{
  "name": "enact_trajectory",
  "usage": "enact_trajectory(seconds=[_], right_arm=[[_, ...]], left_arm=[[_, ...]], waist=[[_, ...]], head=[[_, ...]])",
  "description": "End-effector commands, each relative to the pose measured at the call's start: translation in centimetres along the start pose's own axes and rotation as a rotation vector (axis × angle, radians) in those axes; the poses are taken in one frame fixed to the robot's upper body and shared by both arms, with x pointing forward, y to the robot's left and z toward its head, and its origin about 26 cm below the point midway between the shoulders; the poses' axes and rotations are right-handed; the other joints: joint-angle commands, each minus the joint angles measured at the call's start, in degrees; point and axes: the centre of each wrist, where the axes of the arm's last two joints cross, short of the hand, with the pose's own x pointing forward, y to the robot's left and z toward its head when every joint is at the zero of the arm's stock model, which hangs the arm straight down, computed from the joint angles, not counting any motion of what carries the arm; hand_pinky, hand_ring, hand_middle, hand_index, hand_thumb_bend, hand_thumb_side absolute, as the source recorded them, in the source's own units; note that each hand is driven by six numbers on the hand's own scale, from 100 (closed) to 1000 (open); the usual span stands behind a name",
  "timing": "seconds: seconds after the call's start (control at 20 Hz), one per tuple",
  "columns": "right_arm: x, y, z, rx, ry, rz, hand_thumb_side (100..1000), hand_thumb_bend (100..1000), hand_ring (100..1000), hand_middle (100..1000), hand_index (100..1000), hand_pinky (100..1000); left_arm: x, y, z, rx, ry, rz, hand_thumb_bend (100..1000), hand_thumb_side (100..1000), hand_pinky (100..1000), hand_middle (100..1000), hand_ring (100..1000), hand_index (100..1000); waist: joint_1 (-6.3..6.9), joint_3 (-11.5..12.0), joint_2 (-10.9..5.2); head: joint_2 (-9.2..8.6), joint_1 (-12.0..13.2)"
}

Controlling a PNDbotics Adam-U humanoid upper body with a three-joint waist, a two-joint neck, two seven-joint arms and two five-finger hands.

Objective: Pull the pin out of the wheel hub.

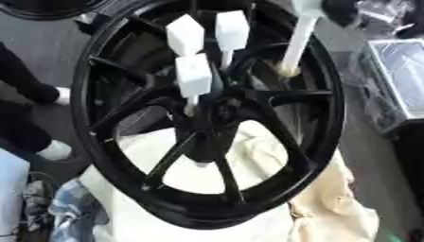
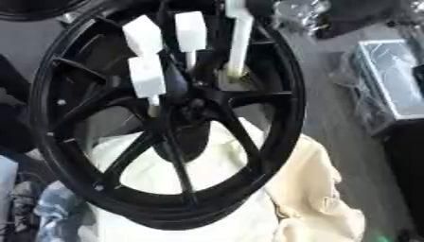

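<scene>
Both eyes sit side by side in the robot's head, looking steeply down and close onto a black wheel (image 1: 207, 123) that fills most of each view. They share the hub, the white pins (image 1: 193, 75) and the cream cloth (image 2: 306, 189). The right eye shows more floor and a metal case (image 2: 389, 80) at its right edge.

Wheel hub (image 1: 217, 111) at centre, atop cloth (image 1: 331, 208). Three pins (image 1: 195, 75) stuck in just behind hub, a fourth (image 1: 296, 45) out, in the air behind-right. Box (image 1: 401, 75) well right of hub.
</scene>
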Motion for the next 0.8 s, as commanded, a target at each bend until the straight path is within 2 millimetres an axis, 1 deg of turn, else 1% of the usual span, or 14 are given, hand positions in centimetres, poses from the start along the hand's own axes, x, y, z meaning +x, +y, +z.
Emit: enact_trajectory(seconds=[0.05,0.2,0.25,0.35,0.4,0.5,0.55,0.6,0.7,0.75,0.8], right_arm=[[1.0,-2.5,3.4,-0.168,0.017,0.024,521,100,585,470,592,809],[-0.6,-2.8,7.1,-0.355,0.093,0.031,512,100,587,473,594,809],[-1.2,-2.6,8.1,-0.407,0.111,0.04,489,100,590,476,597,808],[-3.1,-1.6,10.9,-0.531,0.178,0.055,495,100,604,488,609,820],[-4.0,-0.8,12.3,-0.587,0.212,0.059,484,100,608,492,614,823],[-5.5,0.7,14.6,-0.676,0.283,0.08,384,100,632,517,643,835],[-6.2,1.6,15.7,-0.711,0.321,0.102,229,100,681,563,693,858],[-6.9,2.6,16.7,-0.73,0.361,0.13,100,100,721,601,732,879],[-7.8,4.2,17.9,-0.744,0.43,0.191,100,100,853,754,860,952],[-8.1,4.9,18.4,-0.755,0.474,0.222,159,100,925,830,901,995],[-8.4,5.6,18.9,-0.765,0.531,0.245,219,106,961,870,922,1000]], left_arm=[[0.9,0.2,-0.2,0.009,-0.038,-0.002,209,909,711,709,687,683],[1.1,0.2,-0.3,0.02,-0.046,-0.002,207,906,711,709,687,683],[1.1,0.2,-0.3,0.022,-0.049,0.0,206,905,711,709,687,683],[1.3,0.2,-0.4,0.031,-0.056,0.004,205,905,711,710,687,683],[1.3,0.2,-0.4,0.033,-0.057,0.007,206,905,711,710,687,683],[1.3,0.0,-0.3,0.035,-0.057,0.014,206,906,711,710,687,683],[1.3,0.0,-0.3,0.034,-0.056,0.017,206,906,711,710,687,683],[1.3,-0.1,-0.3,0.034,-0.055,0.019,205,906,711,710,687,683],[1.3,-0.1,-0.3,0.032,-0.053,0.021,204,906,711,710,688,684],[1.3,-0.2,-0.3,0.03,-0.053,0.023,205,906,712,711,688,684],[1.3,-0.3,-0.3,0.028,-0.054,0.024,205,906,712,711,689,684]], waist=[[0.35,-0.4,-1.41],[1.05,-0.9,-1.05],[1.22,-0.9,-0.95],[1.69,-1.0,-0.67],[1.92,-1.0,-0.52],[2.3,-0.8,-0.34],[2.48,-0.7,-0.28],[2.64,-0.7,-0.22],[2.92,-0.8,-0.15],[3.03,-0.9,-0.14],[3.09,-1.0,-0.13]], head=[[0.17,0.7],[-1.01,1.8],[-1.31,2.0],[-2.01,2.6],[-2.37,2.9],[-2.84,3.1],[-2.98,3.2],[-3.07,3.2],[-3.17,3.4],[-3.14,3.6],[-3.11,3.5]])
